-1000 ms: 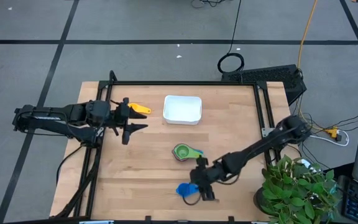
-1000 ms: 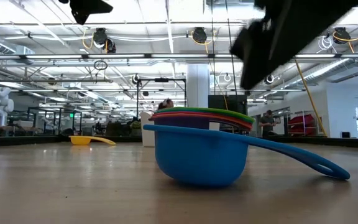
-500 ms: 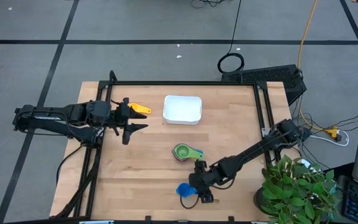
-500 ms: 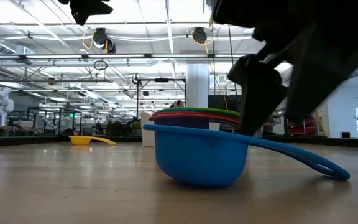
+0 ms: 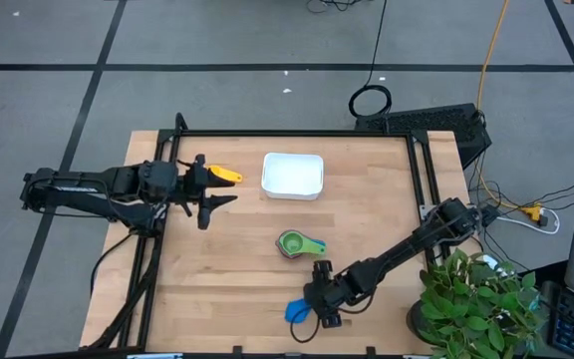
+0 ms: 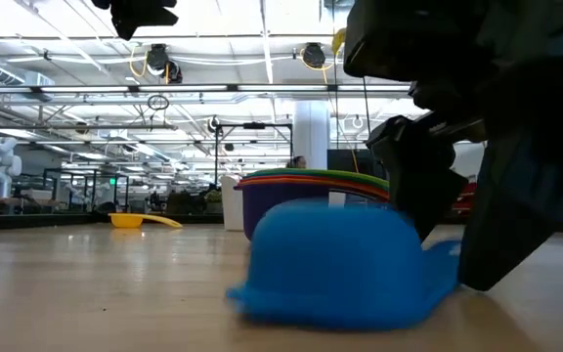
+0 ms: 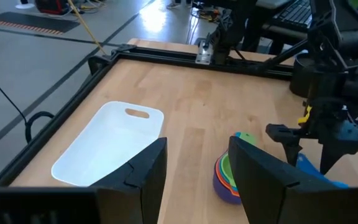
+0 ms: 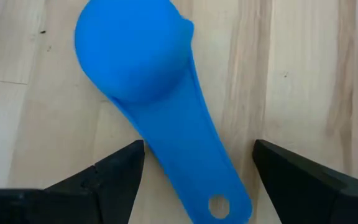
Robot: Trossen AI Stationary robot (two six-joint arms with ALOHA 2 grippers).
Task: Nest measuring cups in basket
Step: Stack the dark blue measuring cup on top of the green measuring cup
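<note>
Several cups sit nested in a stack (image 5: 297,243) mid-counter, green on top. White basket (image 5: 292,176) near the far edge holds nothing. Blue cup (image 8: 154,93) lies bowl-down by the near edge, the right hand (image 5: 319,312) spread open astride its handle. Left hand (image 5: 210,192) hovers half-open beside the yellow cup (image 5: 223,175), holding nothing.

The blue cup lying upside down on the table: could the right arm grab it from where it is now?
Probably yes. The right gripper hangs just over the blue cup, its fingers open on either side of the handle, and nothing else lies between them. The cup is bowl-down, though, so only the flat handle offers a hold.
</note>
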